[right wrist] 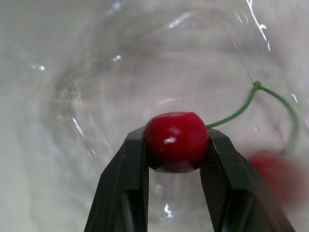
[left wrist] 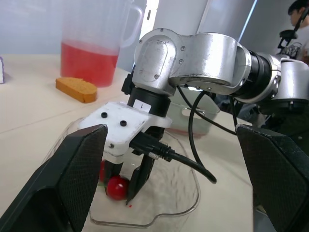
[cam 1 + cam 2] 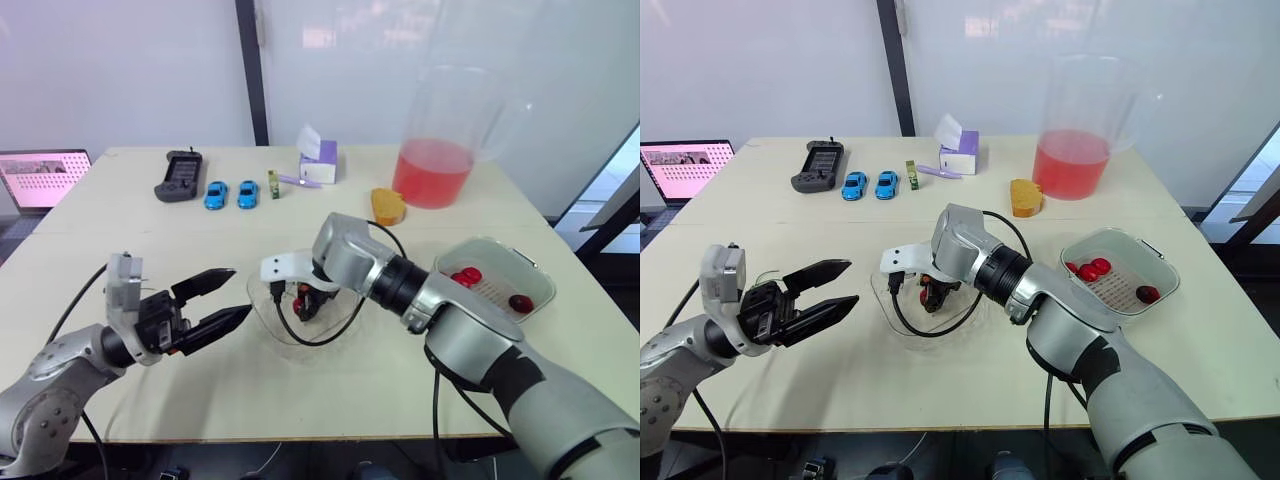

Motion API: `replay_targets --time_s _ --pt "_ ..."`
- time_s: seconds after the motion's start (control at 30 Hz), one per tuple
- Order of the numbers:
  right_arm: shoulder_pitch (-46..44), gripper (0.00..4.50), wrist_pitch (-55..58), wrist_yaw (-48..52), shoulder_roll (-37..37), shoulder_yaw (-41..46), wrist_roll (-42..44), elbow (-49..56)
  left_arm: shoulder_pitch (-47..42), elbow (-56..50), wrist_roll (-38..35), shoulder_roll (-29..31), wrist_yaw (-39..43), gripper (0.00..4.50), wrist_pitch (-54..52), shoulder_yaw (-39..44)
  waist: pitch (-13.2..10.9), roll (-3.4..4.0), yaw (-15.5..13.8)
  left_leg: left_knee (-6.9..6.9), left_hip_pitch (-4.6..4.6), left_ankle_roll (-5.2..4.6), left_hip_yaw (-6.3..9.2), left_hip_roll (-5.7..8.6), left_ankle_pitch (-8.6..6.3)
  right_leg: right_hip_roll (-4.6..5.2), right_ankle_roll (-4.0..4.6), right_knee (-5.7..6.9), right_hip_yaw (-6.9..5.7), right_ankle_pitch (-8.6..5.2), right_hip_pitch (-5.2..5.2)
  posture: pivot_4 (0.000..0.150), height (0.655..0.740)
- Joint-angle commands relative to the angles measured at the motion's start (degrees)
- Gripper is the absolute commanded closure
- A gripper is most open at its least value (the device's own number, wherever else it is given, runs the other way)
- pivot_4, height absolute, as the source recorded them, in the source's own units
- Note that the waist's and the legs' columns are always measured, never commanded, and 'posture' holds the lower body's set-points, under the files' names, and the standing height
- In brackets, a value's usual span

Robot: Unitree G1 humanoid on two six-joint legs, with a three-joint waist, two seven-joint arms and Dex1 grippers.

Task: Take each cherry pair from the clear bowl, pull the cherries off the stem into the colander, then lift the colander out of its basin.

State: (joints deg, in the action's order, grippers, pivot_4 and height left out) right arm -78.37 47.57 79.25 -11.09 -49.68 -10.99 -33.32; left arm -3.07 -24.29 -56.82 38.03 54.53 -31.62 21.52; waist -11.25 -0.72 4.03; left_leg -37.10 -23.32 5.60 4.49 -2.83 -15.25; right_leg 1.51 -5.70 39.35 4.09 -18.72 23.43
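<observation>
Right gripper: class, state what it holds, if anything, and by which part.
A cherry, pinched across its round body by the right gripper, not by its green stem. The left gripper holds nothing.

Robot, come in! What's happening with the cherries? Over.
Right gripper shut on red cherry in clear plastic bowl. Left gripper open, beside bowl. White colander holds some cherries.

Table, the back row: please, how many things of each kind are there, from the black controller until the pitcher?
black controller: 1
blue toy cars: 2
small green block: 1
purple stick: 1
white and purple box: 1
orange sponge: 1
pitcher of red liquid: 1
Total: 8
</observation>
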Motion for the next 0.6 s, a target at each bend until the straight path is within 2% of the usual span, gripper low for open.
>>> replay_targets --time_s 0.03,0.17,0.43,0.6 --pt "-3.7 3.53 0.6 2.3 -0.3 3.4 1.0 3.5 -1.5 0.2 -2.0 0.1 -0.4 0.0 0.4 2.0 0.0 0.01 0.0 0.0 0.0 0.0 0.0 0.0 0.0 0.0 0.0 0.0 0.0 0.0 0.0 0.15 0.74" --pt "-5.1 3.53 1.5 4.4 -2.4 6.2 2.3 6.8 -3.5 2.0 -7.2 -0.7 -2.3 0.0 -0.7 4.7 0.0 0.0 0.0 -0.01 -0.02 0.0 0.02 0.0 0.0 0.01 0.0 0.0 -0.02 0.0 0.0 0.15 0.74" --pt "-3.6 3.53 6.4 8.2 -11.5 10.2 6.5 22.6 -9.4 9.0 -17.8 -1.0 -10.0 0.0 -4.8 9.8 0.0 0.0 -0.1 -0.03 -0.03 0.0 0.07 0.01 0.0 0.04 0.0 0.0 -0.07 0.0 -0.01 0.15 0.74" --pt "-2.1 3.53 6.4 2.6 -14.0 17.2 8.9 29.9 -13.4 11.4 -21.9 -1.2 -14.7 0.0 -6.8 10.6 0.0 -0.01 0.0 -0.03 -0.03 0.0 0.1 0.0 0.0 0.02 0.0 0.0 -0.09 0.0 -0.01 0.15 0.74"
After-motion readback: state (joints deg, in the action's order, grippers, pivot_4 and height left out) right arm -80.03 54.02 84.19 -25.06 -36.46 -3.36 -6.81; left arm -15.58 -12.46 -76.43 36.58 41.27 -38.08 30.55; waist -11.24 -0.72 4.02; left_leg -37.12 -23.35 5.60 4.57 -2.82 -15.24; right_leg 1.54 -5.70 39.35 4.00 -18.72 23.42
